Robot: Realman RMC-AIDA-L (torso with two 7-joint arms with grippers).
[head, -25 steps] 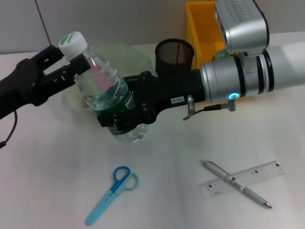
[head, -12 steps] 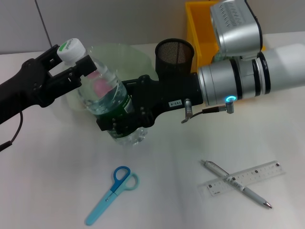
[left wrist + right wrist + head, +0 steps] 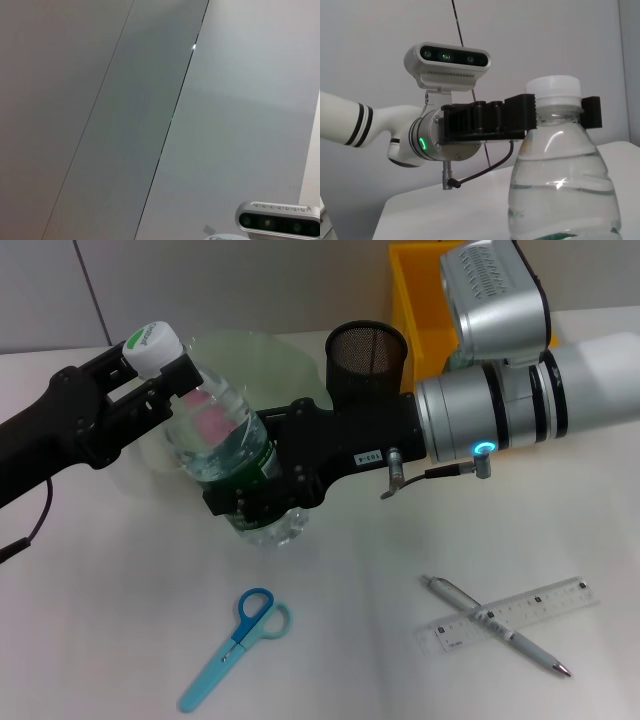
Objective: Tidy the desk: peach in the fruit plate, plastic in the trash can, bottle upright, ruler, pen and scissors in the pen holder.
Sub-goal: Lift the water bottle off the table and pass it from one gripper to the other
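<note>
You are holding the water bottle [image 3: 222, 445] with both grippers, just in front of the fruit plate [image 3: 285, 355]. Your right gripper [image 3: 258, 502] is squeezing its lower body. Your left gripper [image 3: 155, 370] is pinching the neck under the white cap [image 3: 151, 342]. The bottle is leaning a little. It looks partly full, so it is likely heavy, and the smooth plastic may slip. Holding it low around the fat part seems safest. The scissors [image 3: 233, 646], pen [image 3: 495, 625] and ruler [image 3: 515, 613] are lying on the desk [image 3: 100, 620].
</note>
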